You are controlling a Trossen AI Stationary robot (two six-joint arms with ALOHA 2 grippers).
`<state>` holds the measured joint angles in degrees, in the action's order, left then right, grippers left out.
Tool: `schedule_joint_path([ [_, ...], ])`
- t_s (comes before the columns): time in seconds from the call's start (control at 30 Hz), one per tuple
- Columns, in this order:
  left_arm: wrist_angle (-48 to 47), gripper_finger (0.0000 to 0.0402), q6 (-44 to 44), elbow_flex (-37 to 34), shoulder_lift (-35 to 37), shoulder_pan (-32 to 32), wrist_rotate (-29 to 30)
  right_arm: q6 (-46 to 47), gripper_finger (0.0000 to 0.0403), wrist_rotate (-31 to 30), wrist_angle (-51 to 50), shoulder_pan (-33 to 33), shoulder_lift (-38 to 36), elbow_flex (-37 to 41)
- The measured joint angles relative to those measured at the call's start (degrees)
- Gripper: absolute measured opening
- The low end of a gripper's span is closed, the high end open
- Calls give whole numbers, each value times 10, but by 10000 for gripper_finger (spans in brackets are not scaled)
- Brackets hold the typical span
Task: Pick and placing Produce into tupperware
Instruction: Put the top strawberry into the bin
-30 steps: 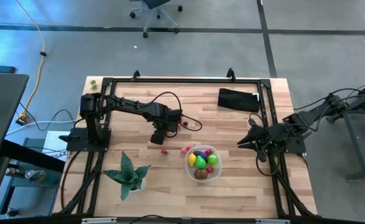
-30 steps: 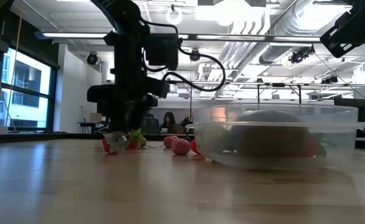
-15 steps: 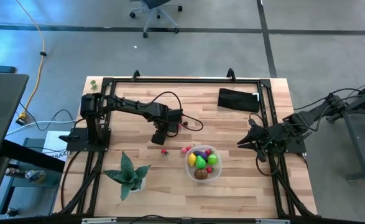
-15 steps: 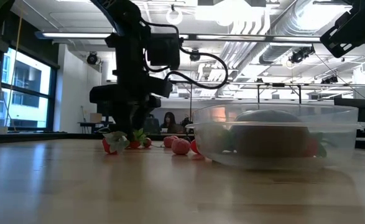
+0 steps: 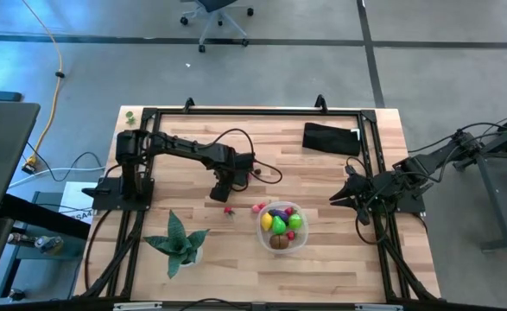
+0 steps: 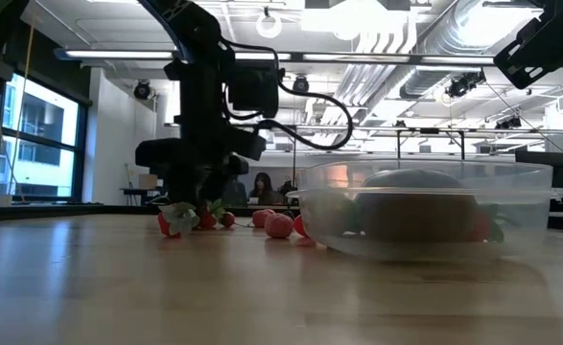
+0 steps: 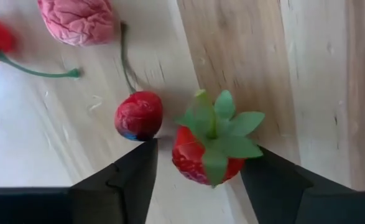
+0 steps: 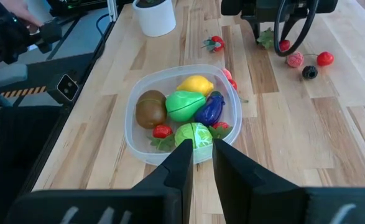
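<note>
Left hand point(image 7: 198, 177) is low over the worktop point(image 5: 322, 259), fingers apart astride a strawberry point(image 7: 208, 152), evidently staged for pickup. The strawberry lies unheld, left of the tupperware point(image 5: 281, 226), leafy cap pointing up toward the hand. Right hand point(image 8: 198, 163) waits nearly closed, empty.

Arm: the left gripper point(image 6: 204, 196) hangs low over the wooden table point(image 6: 166, 287), left of centre, its fingertips hidden among the fruit.
Under it: a leafy red strawberry point(image 6: 174, 219) and small red pieces point(image 6: 227, 219).
Further right: pink berries point(image 6: 277, 226) just beside the tupperware point(image 6: 425, 211).
Tupperware: clear, near right, blurred brown and green shapes inside.
Top right corner: part of the other arm point(image 6: 545, 43).
Far background: a seated person point(image 6: 260, 187).
</note>
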<state>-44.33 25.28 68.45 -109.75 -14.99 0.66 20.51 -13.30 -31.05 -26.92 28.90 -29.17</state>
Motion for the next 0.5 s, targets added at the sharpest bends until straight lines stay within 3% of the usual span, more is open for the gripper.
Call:
schedule_joint_path([
  [0.2,6,221,15,0,0,0,0,0,51,0,0,0,0,0],
  [0.5,13,151,13,0,0,0,-2,0,51,0,0,0,0,0],
])
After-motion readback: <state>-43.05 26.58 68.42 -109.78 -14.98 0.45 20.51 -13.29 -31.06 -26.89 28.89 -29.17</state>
